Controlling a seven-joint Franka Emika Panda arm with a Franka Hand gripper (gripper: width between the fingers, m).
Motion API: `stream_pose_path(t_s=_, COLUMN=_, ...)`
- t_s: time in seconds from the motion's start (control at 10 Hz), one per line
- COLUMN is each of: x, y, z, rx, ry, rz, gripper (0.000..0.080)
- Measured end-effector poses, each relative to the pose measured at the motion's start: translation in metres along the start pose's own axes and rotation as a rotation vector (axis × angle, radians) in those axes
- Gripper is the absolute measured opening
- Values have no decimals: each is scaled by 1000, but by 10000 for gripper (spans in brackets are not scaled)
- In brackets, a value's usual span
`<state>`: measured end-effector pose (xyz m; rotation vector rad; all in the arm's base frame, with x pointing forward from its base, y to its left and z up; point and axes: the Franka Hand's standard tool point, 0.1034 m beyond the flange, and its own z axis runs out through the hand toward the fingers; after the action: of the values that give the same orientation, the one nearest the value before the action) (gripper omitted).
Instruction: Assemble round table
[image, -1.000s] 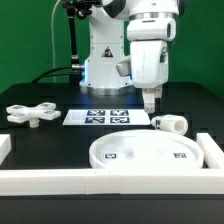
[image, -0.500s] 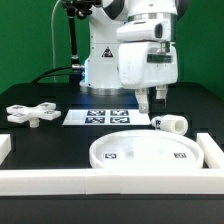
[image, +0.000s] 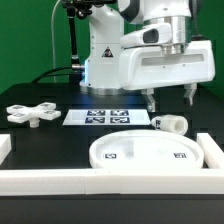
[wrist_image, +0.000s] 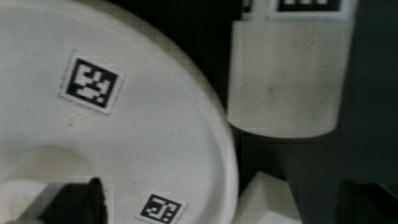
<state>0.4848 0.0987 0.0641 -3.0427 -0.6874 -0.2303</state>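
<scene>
The large rimmed round disc (image: 145, 152) lies flat at the front of the black table, against the white rails. The short cylindrical leg (image: 170, 124) lies on its side just behind the disc, at the exterior view's right. The cross-shaped base (image: 30, 114) lies apart at the exterior view's left. My gripper (image: 170, 100) hangs open and empty just above the leg, one finger to each side of it. In the wrist view the disc (wrist_image: 89, 120) with its tags and the leg (wrist_image: 288, 75) lie side by side, and my gripper (wrist_image: 205, 205) shows only as dark tips.
The marker board (image: 105, 118) lies flat behind the disc. White border rails run along the table's front (image: 60, 180) and the exterior view's right side (image: 213, 150). The arm's white base (image: 100, 60) stands at the back.
The hand has turned about its vertical axis, so both fingers now show spread side by side. It has shifted slightly toward the exterior view's right, over the leg. No part has moved.
</scene>
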Motion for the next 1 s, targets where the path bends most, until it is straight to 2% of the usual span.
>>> stream_pose_path(t_s=0.2, x=0, y=-1, z=0, rx=2, ry=-18, rz=-3, gripper=649)
stream_pose_path(t_s=0.3, x=-7, y=-3, z=1, rx=12, ry=-127, rz=-11, gripper=649)
stream_pose_path(t_s=0.5, x=-6, y=-5, z=-1, rx=22, ry=-274, rz=-24, gripper=649)
stream_pose_path(t_s=0.6, x=-4, y=-4, z=-1, rx=4, ry=-295, rz=14, gripper=649)
stream_pose_path(t_s=0.7, x=-13, y=-8, z=-2, rx=-22, ry=-381, rz=83, gripper=649)
stream_pose_path(t_s=0.8, x=-13, y=-13, z=-2, rx=-31, ry=-473, rz=104, gripper=649)
stream_pose_path(t_s=0.9, x=-9, y=-12, z=-1, rx=-23, ry=-527, rz=78, gripper=649)
stream_pose_path(t_s=1.0, x=-13, y=-11, z=-1, rx=-21, ry=-607, rz=78, gripper=649)
